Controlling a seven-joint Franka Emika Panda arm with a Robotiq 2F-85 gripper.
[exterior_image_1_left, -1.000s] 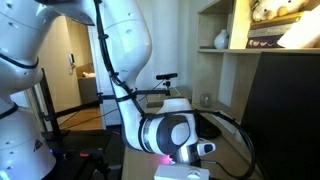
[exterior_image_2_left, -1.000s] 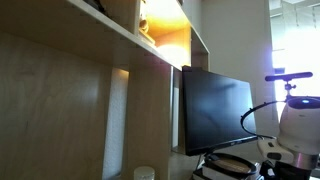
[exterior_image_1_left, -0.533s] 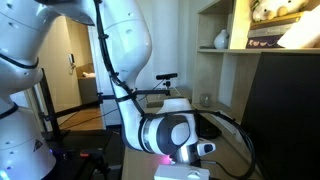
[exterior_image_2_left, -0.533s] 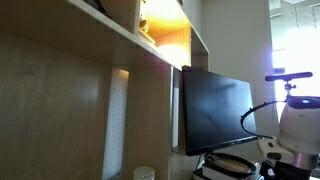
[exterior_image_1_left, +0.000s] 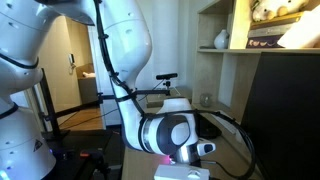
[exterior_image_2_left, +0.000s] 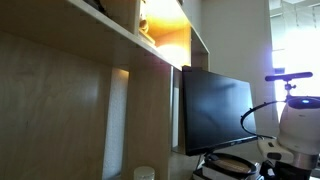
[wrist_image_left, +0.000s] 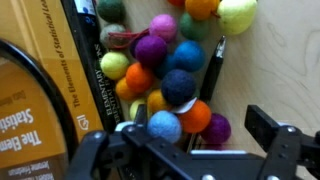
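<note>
In the wrist view a heap of coloured felt balls lies on a light wooden surface. A black pen lies along its right side. My gripper hangs just above the near edge of the heap, open and empty, with its two black fingers far apart. A light blue ball, an orange ball and a purple ball are nearest the jaws. The first exterior view shows most of my arm, the second only my wrist; the jaws are cut off by the bottom edge.
Stacked books and a yellow book with a round black-rimmed thing on it lie left of the balls. A dark monitor stands close to my arm. Wooden shelves above it hold a white vase.
</note>
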